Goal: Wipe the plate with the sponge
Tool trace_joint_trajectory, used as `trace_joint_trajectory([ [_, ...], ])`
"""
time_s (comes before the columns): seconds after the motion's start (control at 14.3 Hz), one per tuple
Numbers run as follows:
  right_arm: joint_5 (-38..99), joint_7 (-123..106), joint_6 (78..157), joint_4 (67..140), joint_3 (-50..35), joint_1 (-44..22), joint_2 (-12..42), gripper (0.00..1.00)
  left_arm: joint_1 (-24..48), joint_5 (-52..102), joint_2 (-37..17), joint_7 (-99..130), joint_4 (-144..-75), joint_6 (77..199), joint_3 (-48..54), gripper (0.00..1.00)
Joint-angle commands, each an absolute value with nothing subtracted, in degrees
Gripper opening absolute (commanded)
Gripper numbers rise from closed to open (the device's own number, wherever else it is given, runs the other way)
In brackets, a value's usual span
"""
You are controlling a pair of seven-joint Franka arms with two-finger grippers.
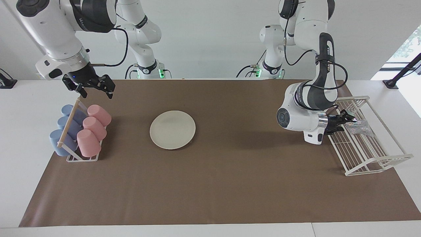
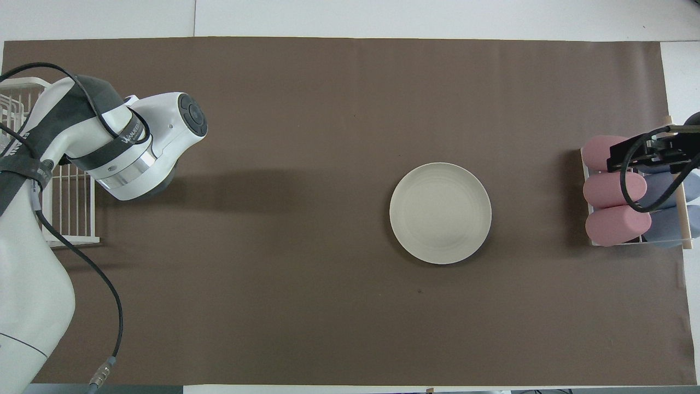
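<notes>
The plate (image 1: pixel 172 129) is round and cream-white and lies bare on the brown mat; it also shows in the overhead view (image 2: pixel 440 213). The sponge (image 1: pixel 361 127), a silvery glittery pad, lies in the white wire rack (image 1: pixel 368 154) at the left arm's end of the table. My left gripper (image 1: pixel 351 119) is high up at that rack, open, with its tips at the sponge's edge. In the overhead view the left arm hides the gripper and the sponge. My right gripper (image 1: pixel 95 92) is open and empty, waiting above the cup rack (image 1: pixel 82 158), and shows in the overhead view (image 2: pixel 648 153).
The cup rack at the right arm's end holds three pink cups (image 1: pixel 92 126) and blue cups (image 1: pixel 65 128) lying on their sides. The wire rack also shows in the overhead view (image 2: pixel 71 219). The brown mat (image 1: pixel 230 184) covers most of the white table.
</notes>
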State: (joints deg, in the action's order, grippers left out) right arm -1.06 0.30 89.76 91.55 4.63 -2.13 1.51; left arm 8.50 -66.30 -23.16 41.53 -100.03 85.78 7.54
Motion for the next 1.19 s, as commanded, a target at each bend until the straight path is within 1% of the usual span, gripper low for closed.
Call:
trace_joint_trajectory([
  [0.0, -2.11, -0.18, 90.09, 91.76, 4.39, -2.11, 0.88, 1.0, 8.52, -63.82, -22.85, 42.36, -99.85, 86.57, 7.82, 0.98],
  [0.07, -2.02, -0.09, 90.09, 91.84, 4.39, -2.11, 0.88, 1.0, 8.53, -61.98, -22.76, 42.36, -99.06, 86.57, 7.91, 1.0],
  [0.21, -2.02, -0.18, 90.09, 91.85, 4.39, -2.11, 0.88, 1.0, 8.44, -57.42, -21.89, 41.84, -96.87, 87.79, 8.17, 1.0],
  [0.42, -2.02, -0.09, 90.09, 91.85, 4.39, -2.11, 0.88, 1.0, 7.3, -44.87, -17.86, 38.43, -92.92, 90.43, 8.09, 1.0],
  [0.7, -2.02, -0.09, 89.91, 91.85, 4.39, -2.11, 0.88, 1.0, 5.45, -29.91, -14.95, 33.31, -87.2, 90.35, 8.0, 1.0],
  [0.91, -1.85, -0.09, 89.56, 91.85, 4.39, -2.11, 0.88, 1.0, 4.23, -19.64, -12.05, 33.05, -86.31, 90.44, 7.21, 1.0],
  [0.98, -1.67, -0.09, 89.56, 91.85, 4.39, -2.11, 0.88, 1.0, 2.22, -15.6, -10.3, 31.83, -86.31, 90.44, 7.73, 1.0],
  [1.12, -1.32, -0.09, 89.56, 91.76, 4.39, -2.11, 0.88, 1.0, 1.5, -8.29, -5.82, 25.87, -86.4, 89.39, 7.12, 1.0],
])
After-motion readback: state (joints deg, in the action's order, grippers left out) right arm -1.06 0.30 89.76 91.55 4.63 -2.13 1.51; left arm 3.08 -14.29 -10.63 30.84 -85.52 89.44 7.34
